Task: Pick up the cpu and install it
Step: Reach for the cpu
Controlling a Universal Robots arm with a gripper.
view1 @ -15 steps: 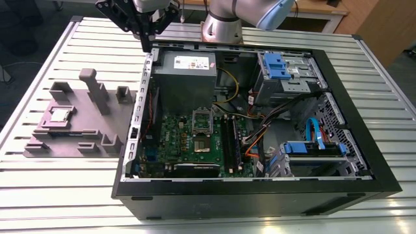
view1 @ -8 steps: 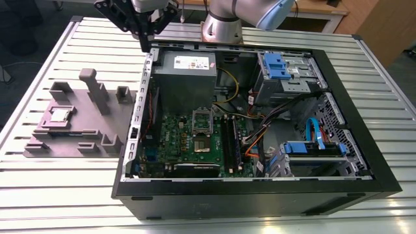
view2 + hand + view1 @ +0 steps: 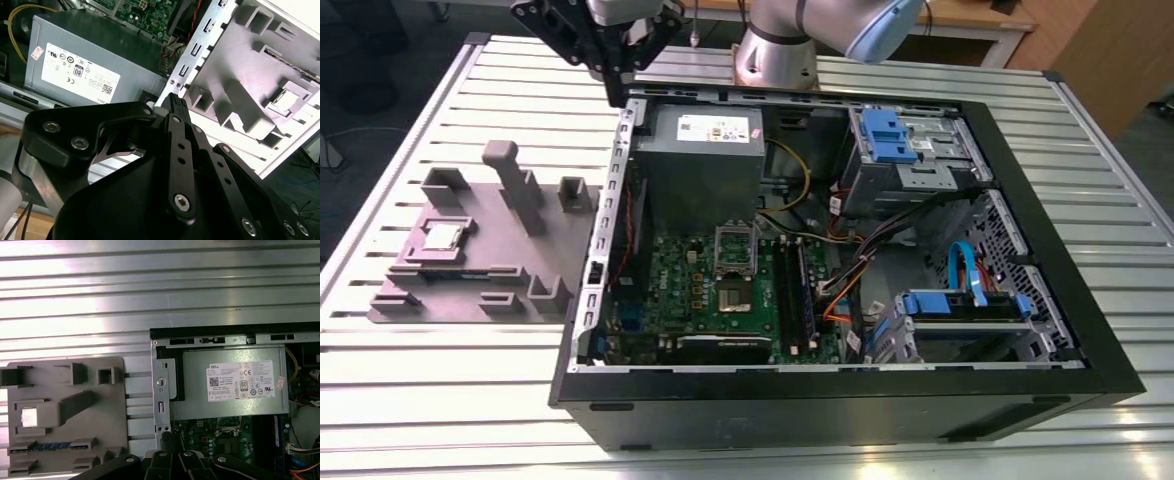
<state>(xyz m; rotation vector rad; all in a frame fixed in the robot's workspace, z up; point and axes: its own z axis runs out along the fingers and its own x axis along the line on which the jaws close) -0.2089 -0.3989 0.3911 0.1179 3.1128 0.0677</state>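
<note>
The cpu [image 3: 443, 236], a small silvery square chip, lies in a recess of the grey fixture [image 3: 480, 270] on the exterior view's left; both wrist views show the cpu [image 3: 286, 100] [image 3: 30, 417] there too. My gripper [image 3: 616, 88] hangs above the back corner of the open computer case [image 3: 854, 400], well away from the chip. Its black fingers [image 3: 175, 102] are shut together and hold nothing. The silver socket frame [image 3: 734, 262] sits on the green motherboard [image 3: 674, 290] inside the case.
A grey power supply box [image 3: 700, 140] fills the case's back corner beside the gripper. Blue drive cages [image 3: 894, 135] and loose cables [image 3: 854, 270] crowd the exterior view's right. A tall post rises from the fixture. All stands on a slatted metal table [image 3: 440, 400].
</note>
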